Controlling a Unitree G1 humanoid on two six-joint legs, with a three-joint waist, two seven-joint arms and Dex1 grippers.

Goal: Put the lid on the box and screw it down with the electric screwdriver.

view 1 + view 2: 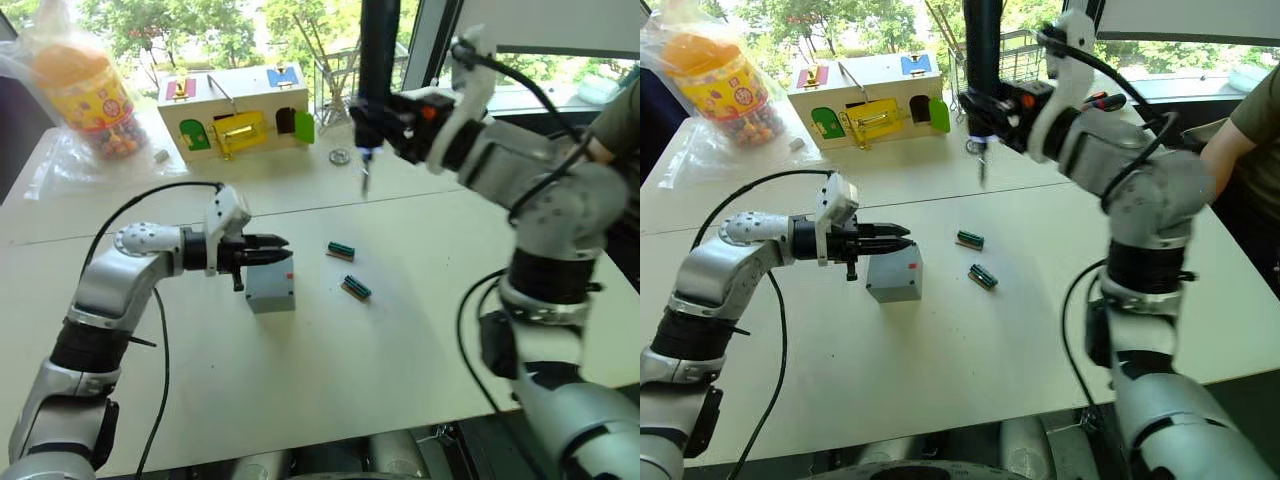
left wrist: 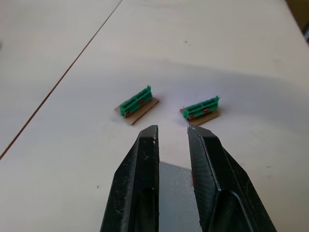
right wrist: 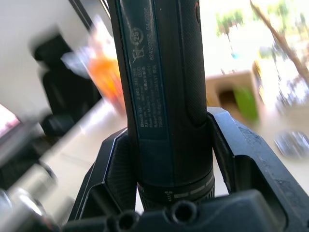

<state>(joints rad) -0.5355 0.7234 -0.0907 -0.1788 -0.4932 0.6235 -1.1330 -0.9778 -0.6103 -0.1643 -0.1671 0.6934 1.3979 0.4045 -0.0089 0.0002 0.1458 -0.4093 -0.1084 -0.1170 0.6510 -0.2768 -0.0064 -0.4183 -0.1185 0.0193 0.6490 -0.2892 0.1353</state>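
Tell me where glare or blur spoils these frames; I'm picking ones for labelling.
Left eye view: the window backlight washes out the plastic bag of coloured sweets. Right wrist view: the slim black electric screwdriver clamped in the right hand is sharp, the background smeared and overexposed. Left wrist view: crisp, the left hand shadowing the table above the grey plastic box.

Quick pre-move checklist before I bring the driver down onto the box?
1. Electric screwdriver gripped in right pincer: ok.
2. Bit pointing down, held above the table: ok.
3. Bit over the box: not ok, it hangs well off to the far right side.
4. Lid seated on box: cannot tell.
5. Left pincer over the box top, empty, slightly open: ok.
6. Two green parts lie apart from box: ok.
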